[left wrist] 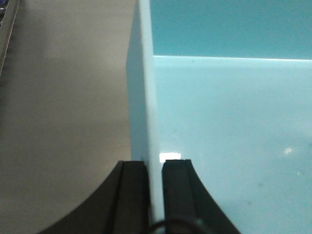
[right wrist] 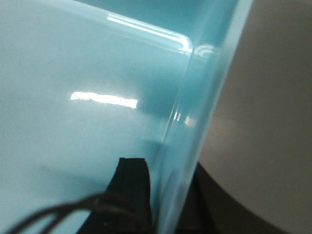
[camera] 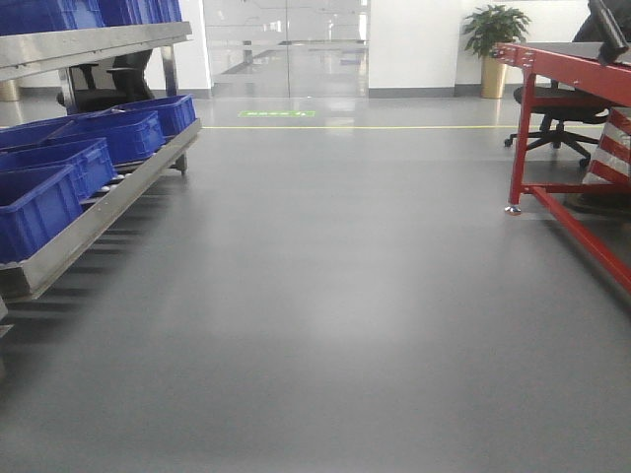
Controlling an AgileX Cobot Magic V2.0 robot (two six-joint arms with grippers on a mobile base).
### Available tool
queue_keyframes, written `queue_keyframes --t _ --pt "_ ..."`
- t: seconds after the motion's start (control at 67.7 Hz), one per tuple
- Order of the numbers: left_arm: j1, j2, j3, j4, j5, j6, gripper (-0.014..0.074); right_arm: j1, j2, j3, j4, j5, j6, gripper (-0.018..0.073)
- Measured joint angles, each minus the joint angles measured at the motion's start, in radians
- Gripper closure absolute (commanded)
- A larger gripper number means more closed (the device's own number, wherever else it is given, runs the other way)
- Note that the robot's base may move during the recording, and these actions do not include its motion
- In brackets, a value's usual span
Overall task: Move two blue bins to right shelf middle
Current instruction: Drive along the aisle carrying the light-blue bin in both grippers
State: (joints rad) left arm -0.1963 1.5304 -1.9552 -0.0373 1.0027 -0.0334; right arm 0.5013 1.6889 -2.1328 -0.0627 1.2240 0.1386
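A light blue bin [left wrist: 229, 107] fills both wrist views. In the left wrist view my left gripper [left wrist: 155, 163] is shut on the bin's upright side wall [left wrist: 144, 97], one finger outside and one inside. My right gripper [right wrist: 168, 168] is shut on the opposite wall of the blue bin [right wrist: 87, 73], with the inner finger [right wrist: 132, 170] visible and the outer one half hidden behind the translucent wall. Neither gripper nor the held bin shows in the front view. Several dark blue bins [camera: 39, 202] sit on the left shelf [camera: 108, 202]. I cannot tell which structure is the right shelf.
The steel left shelf runs along the left side, with more blue bins [camera: 89, 12] on its upper level. A red-framed stand [camera: 552, 118] is at the right, an office chair [camera: 557, 123] and striped barrier [camera: 606, 148] behind it. Grey floor [camera: 335, 296] stretches ahead to glass doors.
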Motion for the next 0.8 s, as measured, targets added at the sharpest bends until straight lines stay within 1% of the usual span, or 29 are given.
queue_keyframes --t 0.798 --pt "0.000 0.000 0.000 0.004 0.000 0.000 0.0707 0.000 0.000 0.000 0.000 0.000 0.000 0.0713"
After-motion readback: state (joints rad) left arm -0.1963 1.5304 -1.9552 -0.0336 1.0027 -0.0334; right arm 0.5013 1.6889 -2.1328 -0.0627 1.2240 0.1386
